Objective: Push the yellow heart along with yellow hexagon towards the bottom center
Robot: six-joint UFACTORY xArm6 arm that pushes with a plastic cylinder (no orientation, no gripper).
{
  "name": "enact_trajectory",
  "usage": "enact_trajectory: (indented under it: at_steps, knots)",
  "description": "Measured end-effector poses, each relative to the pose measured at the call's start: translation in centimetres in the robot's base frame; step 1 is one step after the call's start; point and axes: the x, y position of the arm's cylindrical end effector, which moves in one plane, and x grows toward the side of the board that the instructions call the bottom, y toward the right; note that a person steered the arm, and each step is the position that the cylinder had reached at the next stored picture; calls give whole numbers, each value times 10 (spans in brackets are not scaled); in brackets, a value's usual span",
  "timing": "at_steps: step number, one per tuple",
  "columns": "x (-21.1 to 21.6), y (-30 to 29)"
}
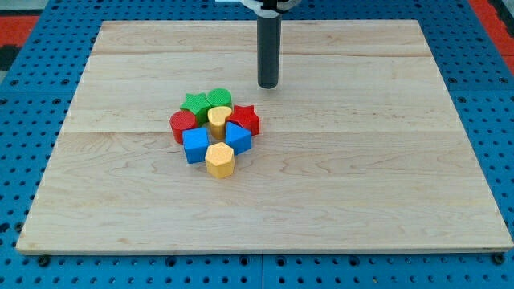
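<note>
board edge [265,245]: lay nearest the camera, pale wood, bare along the view's bottom; bottom center well apart from every block.
yellow hexagon [219,160]: sat at the near end of the cluster, left of the board's middle; touched the blue cube at its upper left and the blue block at its upper right.
blue cube [195,145]: stood just above-left of the hexagon, below the red round block.
blue block [238,136]: stood just above-right of the hexagon; exact shape hard to tell.
yellow heart [219,119]: sat in the cluster's middle, hemmed in on all sides by red, green and blue blocks.
red round block [182,124]: stood a little off the heart's left side.
red star [246,119]: pressed against the heart's right side.
green star [193,103]: lay at the cluster's far left.
green round block [218,99]: lay just beyond the heart.
my tip [267,86]: stood beyond the cluster, toward the view's top and right, near but clear of all blocks; held nothing, being a bare rod with no jaws to open.
step in hand: judged as the approach; no push begun.
next move: likely called for coming in behind the heart from the far side and driving toward the view's bottom, heart shoving hexagon ahead; green round block in the way, blue blocks apt to ride along.
</note>
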Motion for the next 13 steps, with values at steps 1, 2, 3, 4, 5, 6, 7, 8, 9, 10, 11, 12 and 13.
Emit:
enact_trajectory:
  at_steps: [1,2,3,4,5,6,7,8,9,10,11,12,13]
  knots:
    - [-2,3]
    - [-3,0]
    - [11,0]
    - [25,-11]
    - [46,-31]
    - [61,-83]
    - [63,-114]
    - [61,-95]
    - [70,-101]
    - [95,-83]
    - [109,-76]
    - [127,-62]
    - [143,-70]
